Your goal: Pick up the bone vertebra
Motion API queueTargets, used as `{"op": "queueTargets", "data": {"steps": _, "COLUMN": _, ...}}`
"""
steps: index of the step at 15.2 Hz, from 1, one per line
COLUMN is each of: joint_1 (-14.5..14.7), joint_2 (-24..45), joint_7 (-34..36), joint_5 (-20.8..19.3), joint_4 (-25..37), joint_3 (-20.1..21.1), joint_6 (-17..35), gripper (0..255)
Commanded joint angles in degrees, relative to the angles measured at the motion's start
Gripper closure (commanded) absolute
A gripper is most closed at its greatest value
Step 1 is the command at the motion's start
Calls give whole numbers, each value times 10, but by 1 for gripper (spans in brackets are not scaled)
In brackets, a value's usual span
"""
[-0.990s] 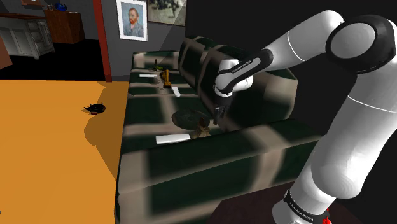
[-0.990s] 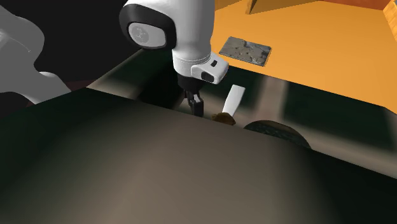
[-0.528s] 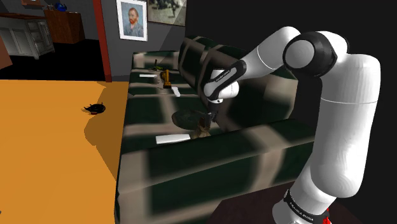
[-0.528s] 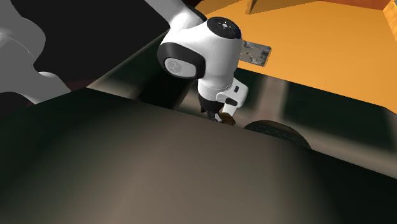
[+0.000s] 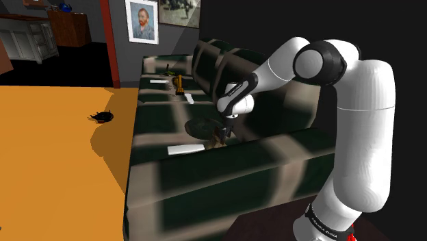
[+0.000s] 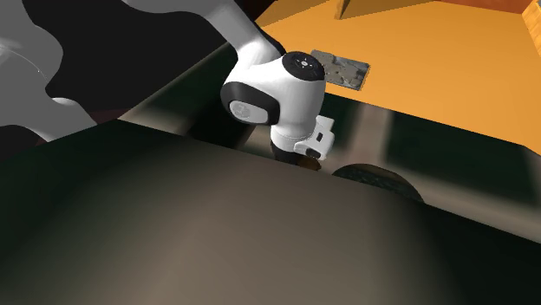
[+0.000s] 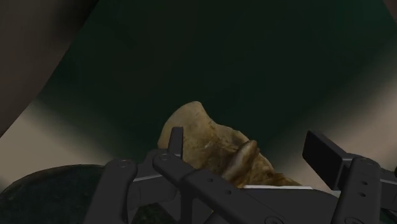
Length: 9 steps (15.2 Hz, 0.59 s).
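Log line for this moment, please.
phase: pre-grasp | gripper: open, straddling vertebra | vertebra: on sofa, not held

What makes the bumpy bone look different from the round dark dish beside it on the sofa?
The bone is tan and lumpy; the dish is dark, round and flat. The dish is wider than the bone. The bone sits inside the open end effector; the dish lies free beside it, with nothing around it. Both rest on the seat of the checked sofa.
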Motion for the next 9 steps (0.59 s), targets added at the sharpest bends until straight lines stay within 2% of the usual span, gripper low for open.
{"op": "queueTargets", "data": {"steps": 1, "joint_1": 0, "joint_2": 5, "joint_7": 0, "joint_5": 2, "joint_4": 1, "joint_3": 1, "joint_6": 4, "gripper": 0}}
{"op": "queueTargets", "data": {"steps": 2, "joint_1": 0, "joint_2": 3, "joint_7": 0, "joint_5": 1, "joint_4": 0, "joint_3": 1, "joint_6": 3, "gripper": 255}}
{"op": "queueTargets", "data": {"steps": 9, "joint_1": 0, "joint_2": 3, "joint_7": 0, "joint_5": 1, "joint_4": 0, "joint_3": 1, "joint_6": 3, "gripper": 255}}
